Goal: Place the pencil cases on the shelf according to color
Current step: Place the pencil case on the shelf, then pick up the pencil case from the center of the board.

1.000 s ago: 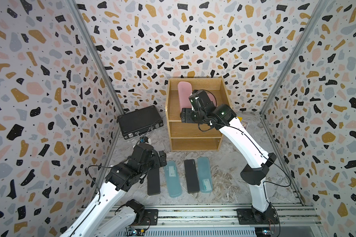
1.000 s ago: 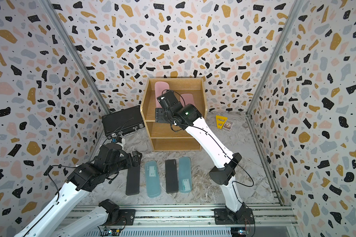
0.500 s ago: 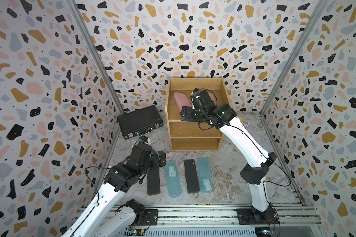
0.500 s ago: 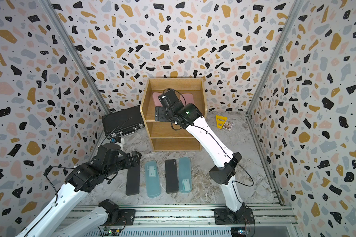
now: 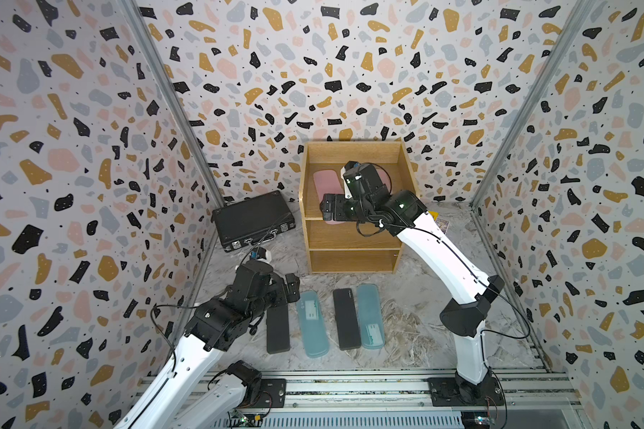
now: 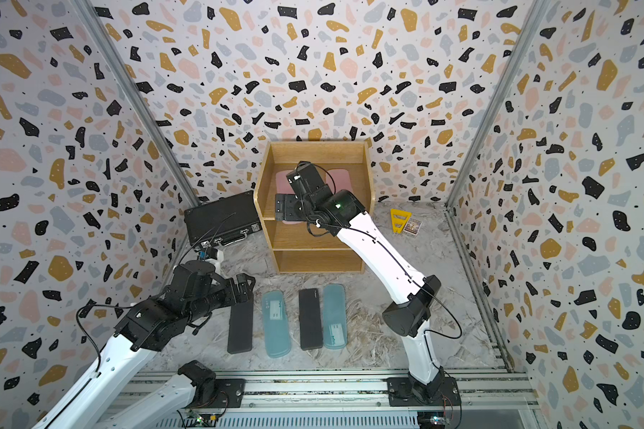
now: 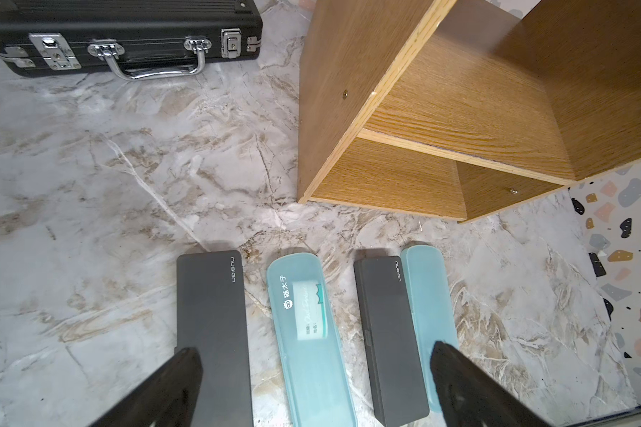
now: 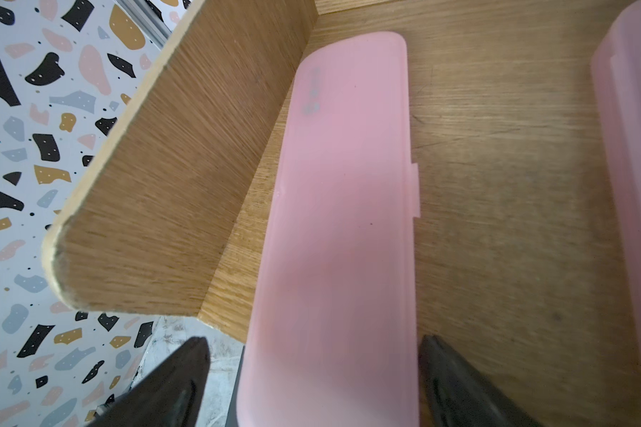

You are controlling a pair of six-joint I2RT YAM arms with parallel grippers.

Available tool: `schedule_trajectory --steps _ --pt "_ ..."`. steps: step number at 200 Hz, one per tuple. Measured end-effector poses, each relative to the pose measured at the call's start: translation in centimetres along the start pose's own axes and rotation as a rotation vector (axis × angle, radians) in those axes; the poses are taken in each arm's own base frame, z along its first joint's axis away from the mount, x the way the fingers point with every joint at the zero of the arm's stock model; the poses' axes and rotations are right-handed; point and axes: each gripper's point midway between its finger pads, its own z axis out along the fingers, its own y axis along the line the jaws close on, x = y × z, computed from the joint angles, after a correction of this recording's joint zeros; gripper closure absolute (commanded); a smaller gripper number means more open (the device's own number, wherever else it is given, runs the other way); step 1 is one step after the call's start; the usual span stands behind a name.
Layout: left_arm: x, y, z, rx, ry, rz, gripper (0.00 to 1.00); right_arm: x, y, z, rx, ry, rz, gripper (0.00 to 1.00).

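Moved: pink case [image 5: 322, 182], which the right gripper [image 8: 313, 344] held tilted up a second ago, now lies flat on the top tier of the shelf [image 5: 350, 237], close along the 9 o'clock side wall.
Grip change: the right fingers have spread since then and the case is released. One finger sits on each side of its near end, with a clear gap on the wall side in the wrist view.
Unchanged: the left arm and the floor row sit as before.
Right arm: it rises from its base at 5 o'clock and leans in toward the shelf at 12. The wrist bends down over the front edge of the top tier.
Left arm: it comes up from 7 o'clock. The left gripper [image 7: 314, 351] hovers over the far end of the row, fingers wide apart and empty.
Second pink case [image 6: 339, 178]: same tier, at 3 o'clock of the first, apart from it.
Floor row: it lies at 6 o'clock of the shelf. From 9 toward 3 it runs first black case [image 5: 277, 327], first teal case [image 5: 312, 319], second black case [image 5: 345, 317], second teal case [image 5: 369, 315]; the last two touch.
Briefcase [image 5: 251, 219]: at 9 o'clock of the shelf.
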Motion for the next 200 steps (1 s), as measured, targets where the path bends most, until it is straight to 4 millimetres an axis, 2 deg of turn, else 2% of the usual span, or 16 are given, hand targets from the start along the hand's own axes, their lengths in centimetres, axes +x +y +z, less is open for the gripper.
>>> schedule_trajectory --steps 21,51,65,77,91,114,127,145,173,200 --pt "-0.2 -1.0 -0.3 0.055 -0.006 -0.006 0.00 -0.8 -0.2 -1.9 0.007 -0.033 -0.029 0.05" --pt "-0.6 -2.5 -1.1 0.148 -0.025 0.003 0.00 -2.5 -0.5 -6.8 0.006 -0.107 -0.079 0.01" --pt "-0.8 -2.9 -1.7 0.181 -0.057 0.019 0.00 -2.2 -0.8 -9.0 0.007 -0.119 -0.104 0.00" --pt "-0.8 -2.8 -2.2 0.195 -0.082 0.026 0.00 -1.0 -1.4 -10.8 0.023 -0.113 -0.129 0.00" --pt "-0.6 -2.5 -2.6 0.205 -0.102 0.029 0.00 1.4 -2.2 -12.4 0.033 -0.086 -0.157 0.00" --pt "-0.4 -2.7 -2.9 0.236 -0.118 0.028 0.00 7.3 -4.5 -13.6 0.032 -0.001 -0.182 0.00" --pt "0.2 -2.7 -2.1 0.246 -0.103 0.022 0.00 10.9 -6.7 -13.8 0.042 0.041 -0.159 0.00" --pt "2.1 -2.3 -0.4 0.237 -0.036 0.008 0.00 16.0 -10.1 -14.1 0.081 0.116 -0.119 0.00" --pt "5.2 -1.4 2.1 0.221 0.074 -0.035 0.00 22.3 -13.9 -13.8 0.156 0.228 -0.059 0.00" --pt "7.7 -0.8 3.7 0.226 0.140 -0.085 0.00 28.3 -15.8 -12.0 0.233 0.377 -0.047 0.00"
